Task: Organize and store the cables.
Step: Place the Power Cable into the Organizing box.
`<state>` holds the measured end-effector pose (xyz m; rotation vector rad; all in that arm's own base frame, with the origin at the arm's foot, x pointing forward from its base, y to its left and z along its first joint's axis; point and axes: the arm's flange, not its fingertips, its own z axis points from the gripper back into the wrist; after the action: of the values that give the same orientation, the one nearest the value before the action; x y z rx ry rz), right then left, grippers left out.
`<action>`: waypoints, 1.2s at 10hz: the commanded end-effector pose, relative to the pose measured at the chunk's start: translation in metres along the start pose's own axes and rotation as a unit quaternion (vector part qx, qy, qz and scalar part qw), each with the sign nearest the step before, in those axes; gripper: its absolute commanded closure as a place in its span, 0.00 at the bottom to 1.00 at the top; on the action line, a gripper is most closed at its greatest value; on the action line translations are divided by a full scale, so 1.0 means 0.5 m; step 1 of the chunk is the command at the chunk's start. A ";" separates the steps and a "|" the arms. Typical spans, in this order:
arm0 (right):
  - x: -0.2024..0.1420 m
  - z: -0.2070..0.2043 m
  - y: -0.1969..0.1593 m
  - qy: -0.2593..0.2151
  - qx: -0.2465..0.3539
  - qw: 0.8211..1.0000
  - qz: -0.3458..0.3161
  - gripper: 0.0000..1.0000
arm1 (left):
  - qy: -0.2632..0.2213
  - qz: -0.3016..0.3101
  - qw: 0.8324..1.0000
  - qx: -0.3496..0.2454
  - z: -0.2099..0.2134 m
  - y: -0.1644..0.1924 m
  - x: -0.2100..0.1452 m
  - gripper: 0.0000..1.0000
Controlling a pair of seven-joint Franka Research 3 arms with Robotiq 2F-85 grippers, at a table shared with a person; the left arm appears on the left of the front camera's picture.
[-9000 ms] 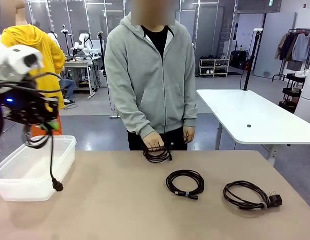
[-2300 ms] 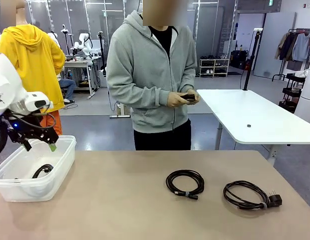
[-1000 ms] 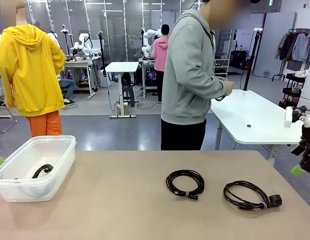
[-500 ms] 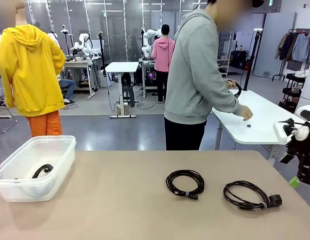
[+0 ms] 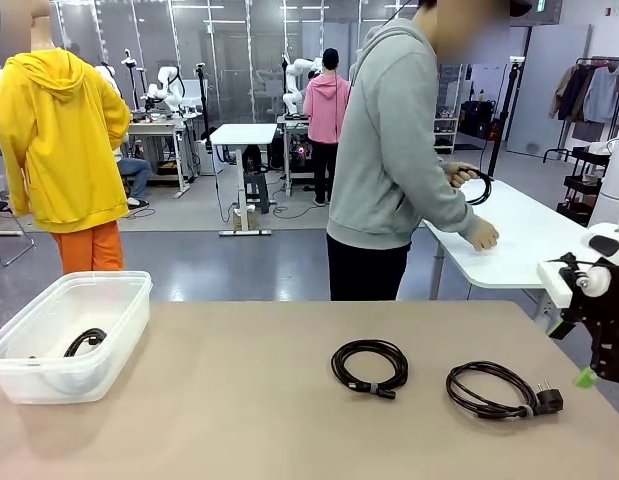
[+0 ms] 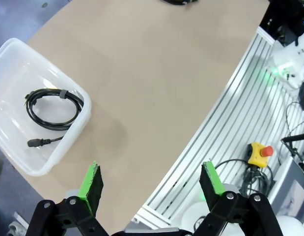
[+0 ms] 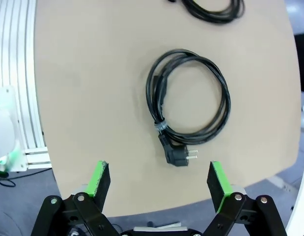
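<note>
On the worktop (image 7: 93,73), a plug-ended cable (image 7: 161,125) lies at twelve o'clock beyond the wide-spread right fingers (image 7: 99,178); the left fingers (image 6: 92,182), equally wide, have a binned cable (image 6: 61,93) at ten o'clock.

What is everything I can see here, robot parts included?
Tan table: one, foreground.
White table: one, behind, right.
Bin: one, clear plastic, tan table's left end.
Middle cable: one, black coil, mid-table.
Plug cable: one, black coil, right of the middle cable.
Binned cable: one, black coil, inside the bin.
Held cable: one, black, carried at the white table.
Person: one, grey hoodie, holding the held cable.
Left end effector: one, black with green pads, open, above the tan table's edge near the bin.
Right end effector: one, same colours, open, right of the plug cable.
</note>
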<state>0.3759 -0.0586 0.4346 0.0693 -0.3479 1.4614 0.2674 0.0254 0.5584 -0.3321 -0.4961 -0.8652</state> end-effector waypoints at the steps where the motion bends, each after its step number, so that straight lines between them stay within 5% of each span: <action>1: -0.011 -0.042 -0.007 -0.010 0.014 0.999 0.045 0.00 | -0.003 -0.005 1.000 -0.003 0.002 -0.005 0.001 0.00; 9: 0.002 -0.242 -0.025 0.069 0.040 0.997 0.026 0.00 | -0.003 -0.005 1.000 -0.003 0.002 -0.005 0.001 0.00; 12: 0.009 -0.278 -0.025 0.060 0.057 0.996 0.031 0.00 | -0.003 -0.005 1.000 -0.003 0.002 -0.005 0.001 0.00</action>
<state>0.4210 -0.0229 0.3077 0.0732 -0.1633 1.5666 0.2672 0.0255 0.5587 -0.3314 -0.4969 -0.8649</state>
